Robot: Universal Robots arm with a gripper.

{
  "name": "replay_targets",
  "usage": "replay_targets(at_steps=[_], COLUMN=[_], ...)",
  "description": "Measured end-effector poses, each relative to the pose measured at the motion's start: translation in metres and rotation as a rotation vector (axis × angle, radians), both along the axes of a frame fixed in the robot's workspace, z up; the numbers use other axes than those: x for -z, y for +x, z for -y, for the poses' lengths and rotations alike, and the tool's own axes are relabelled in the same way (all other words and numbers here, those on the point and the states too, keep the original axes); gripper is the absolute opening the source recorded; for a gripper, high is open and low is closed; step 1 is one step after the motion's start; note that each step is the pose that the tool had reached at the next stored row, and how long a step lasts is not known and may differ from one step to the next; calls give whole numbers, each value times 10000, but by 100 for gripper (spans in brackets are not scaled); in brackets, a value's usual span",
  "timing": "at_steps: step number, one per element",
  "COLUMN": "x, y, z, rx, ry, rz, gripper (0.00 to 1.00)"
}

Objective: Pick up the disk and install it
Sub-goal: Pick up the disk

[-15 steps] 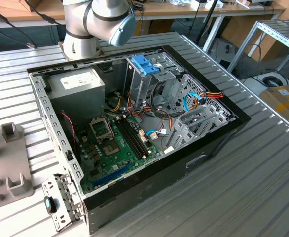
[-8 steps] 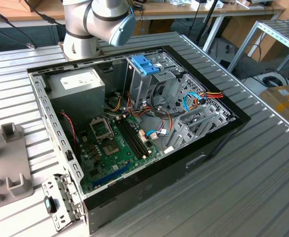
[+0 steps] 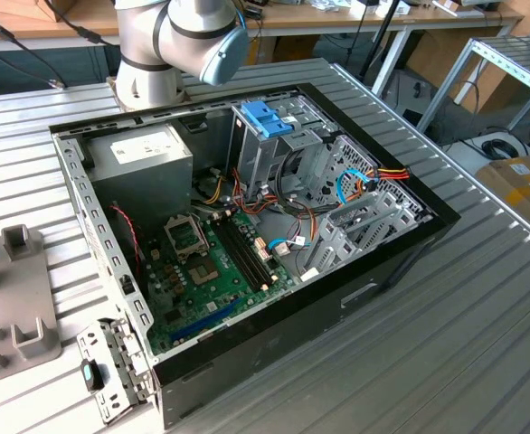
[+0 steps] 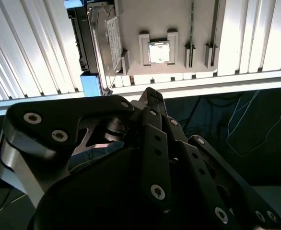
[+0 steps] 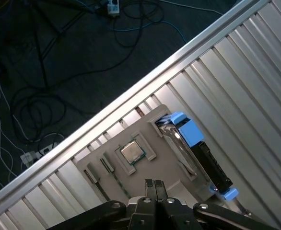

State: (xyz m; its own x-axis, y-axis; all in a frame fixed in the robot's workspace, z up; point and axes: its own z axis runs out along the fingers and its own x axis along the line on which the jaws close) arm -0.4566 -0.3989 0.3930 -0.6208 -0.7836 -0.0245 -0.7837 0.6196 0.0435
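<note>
Jaws: my gripper (image 5: 155, 184) is clenched, empty.
Disk: the disk (image 5: 198, 153) stands in grey fixture (image 5: 152, 127) at table (image 5: 236, 81) edge.
Progress: not yet picked, not installed.

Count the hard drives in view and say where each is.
1. The disk stands on edge on the grey holder plate beside the processor chip, in both wrist views. Others may hide inside the drive cage.

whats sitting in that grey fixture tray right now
In the first wrist view, the disk stands on edge in a slot of the grey tray, and a square chip lies in a recess. The slot hides the disk's lower edge.
</note>
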Motion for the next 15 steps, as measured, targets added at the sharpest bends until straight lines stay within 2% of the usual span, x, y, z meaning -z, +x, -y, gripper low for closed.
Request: replay_targets(at_steps=[15], x=[0], y=[0], z=[0], rx=[-608], ry=[0], rz=[-1], gripper=[10])
